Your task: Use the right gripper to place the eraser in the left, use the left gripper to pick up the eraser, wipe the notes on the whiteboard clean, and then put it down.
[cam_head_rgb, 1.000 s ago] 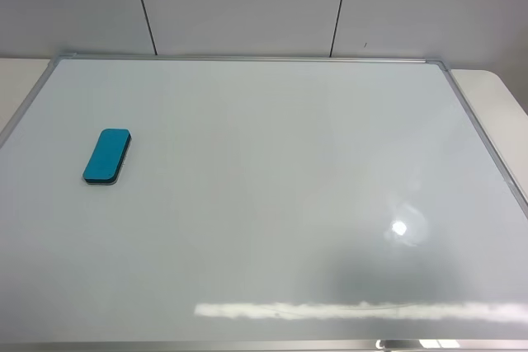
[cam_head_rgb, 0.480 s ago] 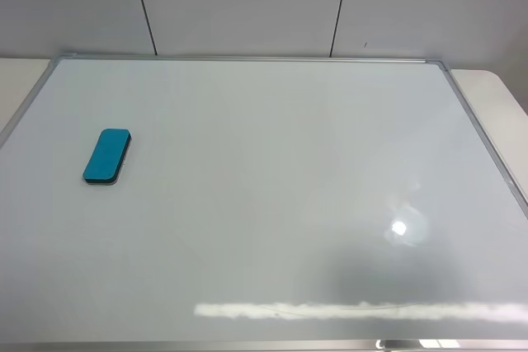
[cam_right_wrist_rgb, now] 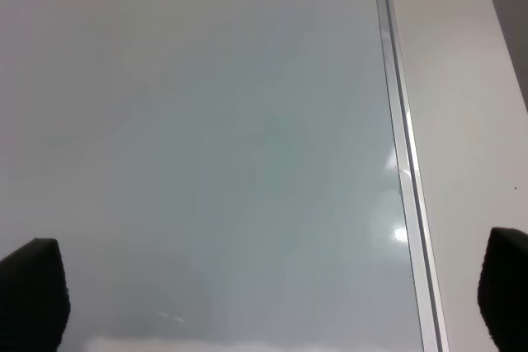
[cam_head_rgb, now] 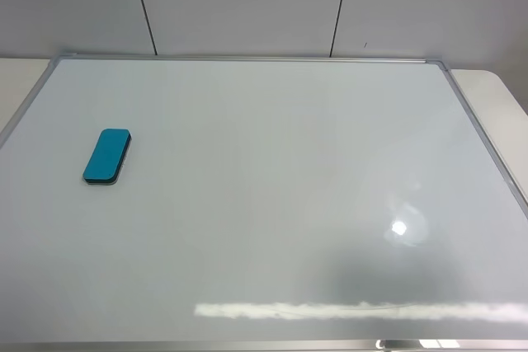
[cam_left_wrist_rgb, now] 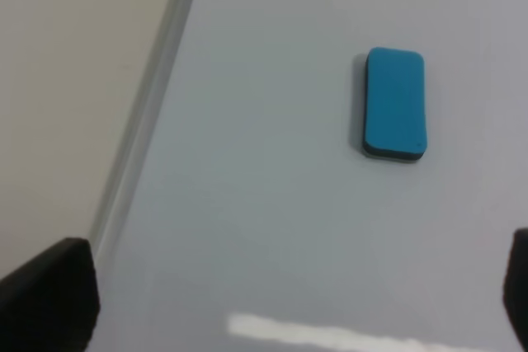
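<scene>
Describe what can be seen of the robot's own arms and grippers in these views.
Very little shows. In the left wrist view only the left gripper's two black, blunt, matte fingertips poke in at the frame's corners. The right wrist view shows the right gripper's matching black fingertips. No cables, markings or arm links are visible, and the exterior high view shows neither arm.
</scene>
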Action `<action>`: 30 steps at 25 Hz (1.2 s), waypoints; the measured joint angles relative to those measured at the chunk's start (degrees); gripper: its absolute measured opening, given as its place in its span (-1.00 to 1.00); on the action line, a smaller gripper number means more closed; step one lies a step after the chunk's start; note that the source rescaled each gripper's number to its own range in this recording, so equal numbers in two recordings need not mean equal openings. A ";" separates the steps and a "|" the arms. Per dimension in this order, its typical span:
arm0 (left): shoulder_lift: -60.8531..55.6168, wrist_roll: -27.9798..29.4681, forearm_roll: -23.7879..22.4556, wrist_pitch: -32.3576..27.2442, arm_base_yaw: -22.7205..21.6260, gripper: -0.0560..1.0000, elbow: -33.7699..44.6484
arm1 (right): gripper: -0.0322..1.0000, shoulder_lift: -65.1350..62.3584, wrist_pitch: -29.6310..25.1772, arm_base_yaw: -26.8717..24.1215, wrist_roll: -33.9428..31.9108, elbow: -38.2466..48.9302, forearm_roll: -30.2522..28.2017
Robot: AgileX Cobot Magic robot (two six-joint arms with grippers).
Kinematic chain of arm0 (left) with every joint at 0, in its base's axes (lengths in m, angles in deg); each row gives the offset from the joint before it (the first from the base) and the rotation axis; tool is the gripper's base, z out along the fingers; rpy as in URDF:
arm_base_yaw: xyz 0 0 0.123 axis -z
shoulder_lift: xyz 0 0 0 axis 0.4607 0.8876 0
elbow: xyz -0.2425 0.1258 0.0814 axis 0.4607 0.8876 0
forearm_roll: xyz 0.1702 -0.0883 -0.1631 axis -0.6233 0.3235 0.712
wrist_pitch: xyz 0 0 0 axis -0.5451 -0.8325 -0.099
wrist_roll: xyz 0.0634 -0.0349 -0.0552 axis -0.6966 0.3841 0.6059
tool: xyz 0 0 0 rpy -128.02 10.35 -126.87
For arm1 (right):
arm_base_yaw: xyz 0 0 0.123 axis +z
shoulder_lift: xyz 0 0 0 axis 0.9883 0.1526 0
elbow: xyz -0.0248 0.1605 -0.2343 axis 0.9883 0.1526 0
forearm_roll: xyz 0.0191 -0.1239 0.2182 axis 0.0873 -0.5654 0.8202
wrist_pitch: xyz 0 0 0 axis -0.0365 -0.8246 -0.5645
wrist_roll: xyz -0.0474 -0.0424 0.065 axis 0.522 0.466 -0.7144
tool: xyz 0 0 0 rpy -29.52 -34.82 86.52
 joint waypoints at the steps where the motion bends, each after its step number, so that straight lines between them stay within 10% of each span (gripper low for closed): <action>1: 0.00 0.00 0.00 0.00 0.00 1.00 0.00 | 1.00 0.00 0.00 0.00 0.00 0.00 0.00; 30: 0.00 -0.22 -0.05 0.00 0.00 1.00 0.00 | 1.00 0.00 0.00 0.00 0.00 0.00 0.00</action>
